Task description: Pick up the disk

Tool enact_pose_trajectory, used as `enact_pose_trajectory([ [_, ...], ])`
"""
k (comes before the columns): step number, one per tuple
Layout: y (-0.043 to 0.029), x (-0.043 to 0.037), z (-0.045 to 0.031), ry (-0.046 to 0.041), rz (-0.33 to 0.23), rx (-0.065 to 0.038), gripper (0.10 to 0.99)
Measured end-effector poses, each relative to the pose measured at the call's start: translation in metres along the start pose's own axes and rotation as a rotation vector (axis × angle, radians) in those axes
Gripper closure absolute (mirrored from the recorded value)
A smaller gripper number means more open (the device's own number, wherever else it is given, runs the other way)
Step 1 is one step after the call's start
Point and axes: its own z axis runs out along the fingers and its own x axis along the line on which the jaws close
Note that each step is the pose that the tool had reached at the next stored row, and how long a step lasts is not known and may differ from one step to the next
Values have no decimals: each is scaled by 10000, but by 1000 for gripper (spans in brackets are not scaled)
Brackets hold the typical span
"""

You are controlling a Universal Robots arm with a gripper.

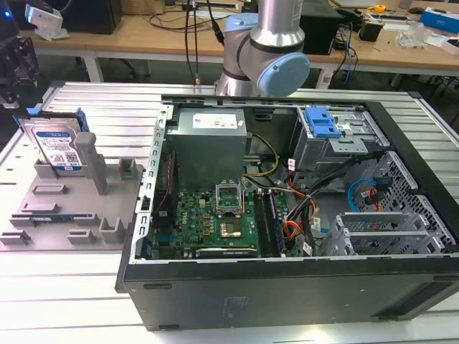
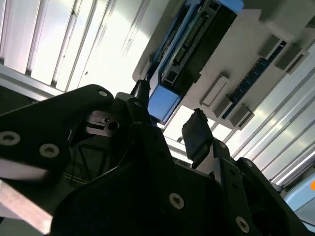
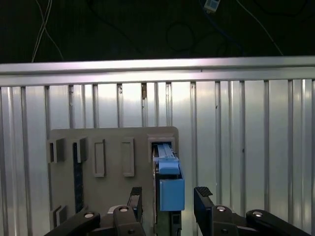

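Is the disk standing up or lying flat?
Standing up: in the exterior view the disk sits on edge in the grey fixture, label facing outward.

Silver disk (image 1: 59,147) with a white-and-blue label and blue side rails, standing on edge in a slot of the grey fixture (image 1: 72,215).
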Motion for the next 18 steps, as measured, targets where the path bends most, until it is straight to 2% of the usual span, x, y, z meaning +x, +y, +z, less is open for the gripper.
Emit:
enact_pose_trajectory([
  [6, -2, -1, 27, -1, 2, 3, 545],
  [13, -2, -3, 137, -1, 0, 3, 545],
  [18, -1, -4, 189, -1, 0, 2, 545],
])
